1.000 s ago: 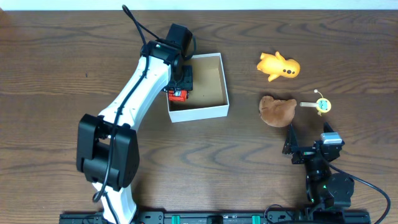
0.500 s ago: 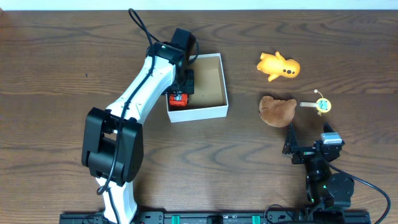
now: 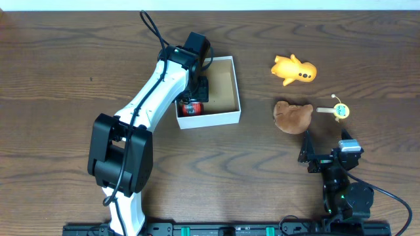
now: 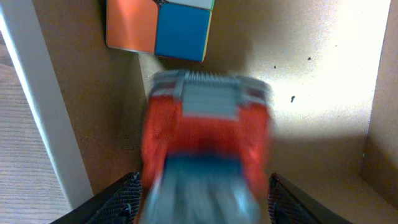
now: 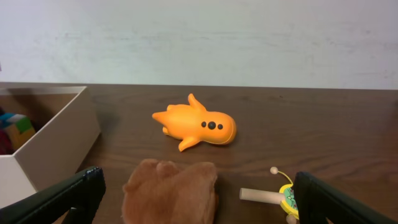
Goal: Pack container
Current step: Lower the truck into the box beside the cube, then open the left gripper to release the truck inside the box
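The container (image 3: 210,119) is a shallow white box with a brown inside, just behind the table's middle. My left gripper (image 3: 194,92) hangs inside it over its left part. In the left wrist view its fingers (image 4: 202,202) are spread wide, with a red toy car (image 4: 205,143) blurred between them above the container floor (image 4: 311,93). A coloured cube (image 4: 161,28) lies just beyond the car. My right gripper (image 3: 325,157) is open and empty at the front right, in front of a brown plush (image 5: 168,193).
An orange plush creature (image 3: 294,69) lies at the back right. The brown plush (image 3: 292,115) lies in front of it. A yellow rattle on a wooden stick (image 3: 336,110) lies right of the brown plush. The container's white wall (image 4: 37,112) stands left of the car.
My left arm has moved a little right and deeper into the container with the red car. The car now shows blurred between spread fingers. The right arm has not moved.
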